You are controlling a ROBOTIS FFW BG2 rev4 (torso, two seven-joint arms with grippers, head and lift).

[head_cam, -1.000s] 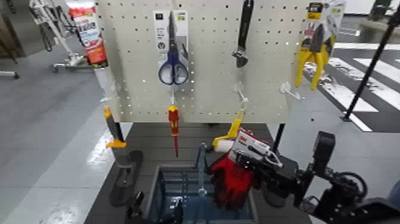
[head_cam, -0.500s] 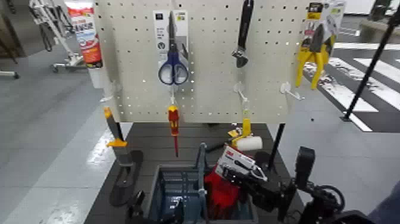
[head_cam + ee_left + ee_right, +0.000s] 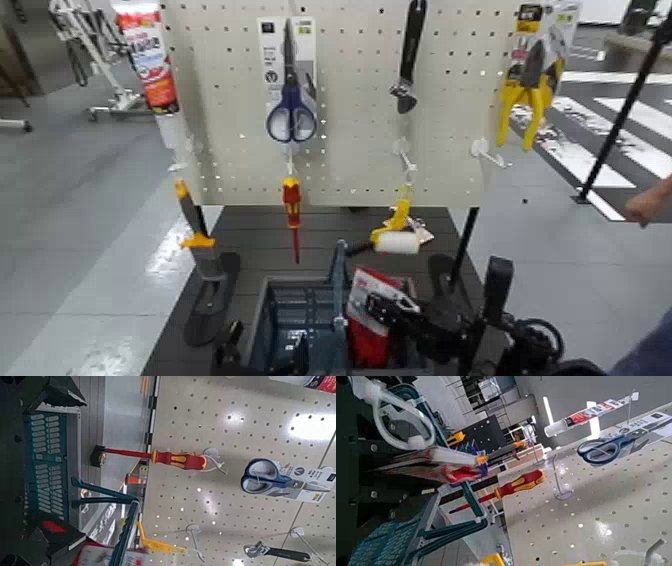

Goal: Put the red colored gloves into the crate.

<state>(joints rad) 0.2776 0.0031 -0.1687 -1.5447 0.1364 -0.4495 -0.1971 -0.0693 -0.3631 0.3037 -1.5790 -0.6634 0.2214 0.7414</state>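
The blue-grey crate (image 3: 285,305) stands at the bottom centre of the head view, its upright handle (image 3: 338,280) in the middle. The red colored gloves (image 3: 372,318), white card on top, hang down inside the crate's right half, just right of the handle. My right gripper (image 3: 392,312) reaches in from the right and is opening at the card. In the right wrist view the card and gloves (image 3: 439,459) jut out edge-on above the crate's wall (image 3: 383,538). My left gripper (image 3: 262,352) sits open and low at the crate's near left; the left wrist view shows the crate wall (image 3: 47,455).
The pegboard behind holds scissors (image 3: 290,110), a wrench (image 3: 408,60), yellow pliers (image 3: 528,90) and a red-and-yellow screwdriver (image 3: 291,210). A paint roller (image 3: 397,240) dangles low just behind the crate. A person's hand (image 3: 650,200) shows at the right edge.
My right gripper has carried the gloves left and down into the crate's right half. The paint roller swings on its peg. A hand has appeared at the right edge.
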